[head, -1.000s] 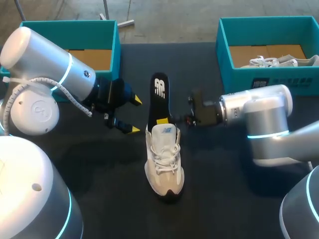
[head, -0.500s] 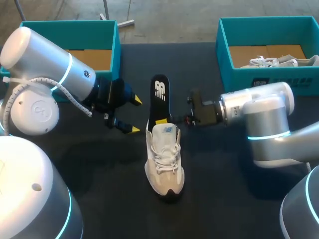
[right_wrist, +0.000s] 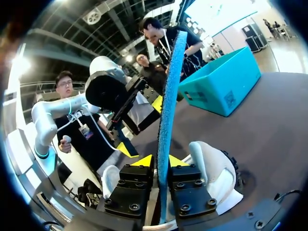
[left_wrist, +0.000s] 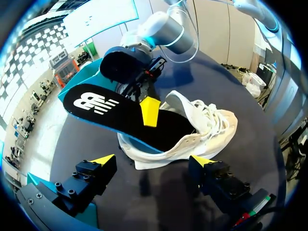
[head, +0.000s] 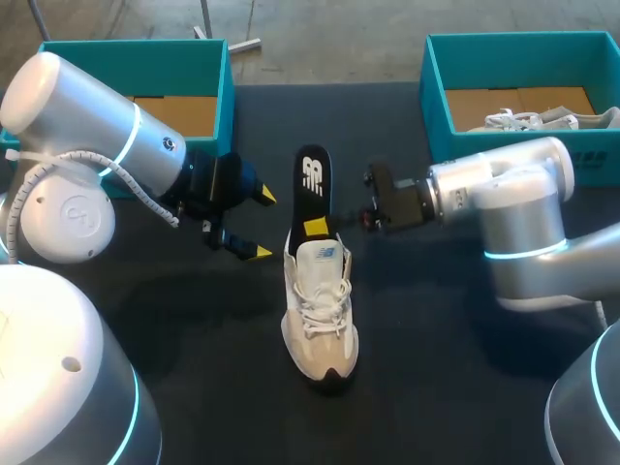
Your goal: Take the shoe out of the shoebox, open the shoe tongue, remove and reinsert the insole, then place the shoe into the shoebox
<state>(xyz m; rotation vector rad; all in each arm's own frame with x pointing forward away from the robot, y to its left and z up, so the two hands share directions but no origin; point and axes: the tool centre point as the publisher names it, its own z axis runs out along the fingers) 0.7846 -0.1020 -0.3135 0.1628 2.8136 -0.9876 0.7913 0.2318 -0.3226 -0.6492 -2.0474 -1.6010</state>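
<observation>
Insole: near end lay inside the shoe, rest jutted past its heel, long axis in line.
Right end effector: clamped on the insole's edge; nearer arm.
Left end effector: spread apart, empty, beside the shoe.
Shoe: upright on the desk.

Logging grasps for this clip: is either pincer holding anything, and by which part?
The right pincer is shut on the insole, pinching its two faces near mid-length, just outside the shoe. The left pincer is open and empty.
</observation>
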